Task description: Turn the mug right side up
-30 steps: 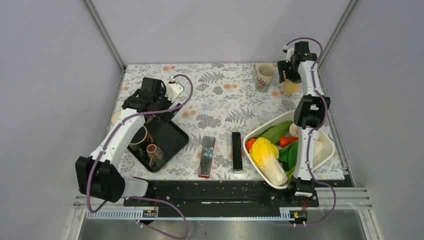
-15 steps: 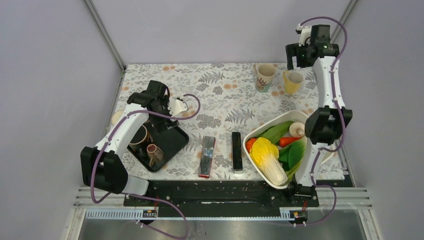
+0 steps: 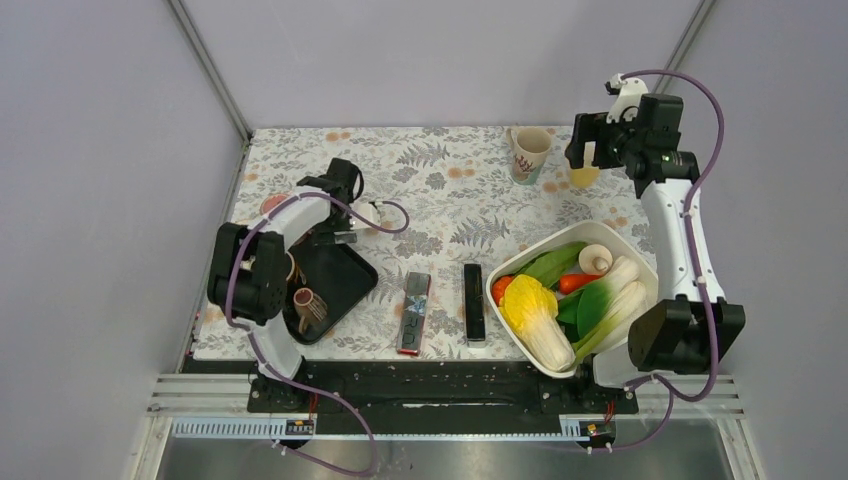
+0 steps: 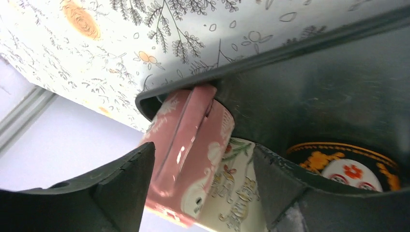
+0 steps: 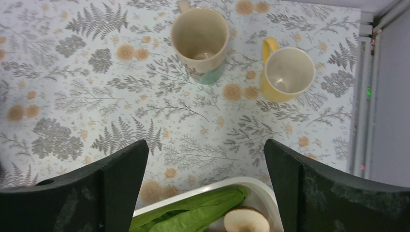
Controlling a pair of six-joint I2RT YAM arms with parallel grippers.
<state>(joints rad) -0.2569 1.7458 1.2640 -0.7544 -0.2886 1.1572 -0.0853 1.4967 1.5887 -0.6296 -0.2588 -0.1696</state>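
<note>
Yellow mug stands upright on the table's far right beside a cream mug, the right gripper spread wide above them (the left gripper, jaws parted, straddles a pink mug at the tray corner).

Table: flat, covered edge to edge in a fern-and-flower print.

Items standing directly on it, placed from the black tray:
- Pink mug: at the tray's far left corner, against its rim; its seating cannot be confirmed.
- Red-edged remote: just right of the tray.
- Black remote: next to the right, parallel, apart.
- White basin: further right, near the black remote.
- Cream mug and yellow mug: far right of the tray and beyond it, upright, side by side, not touching.
</note>
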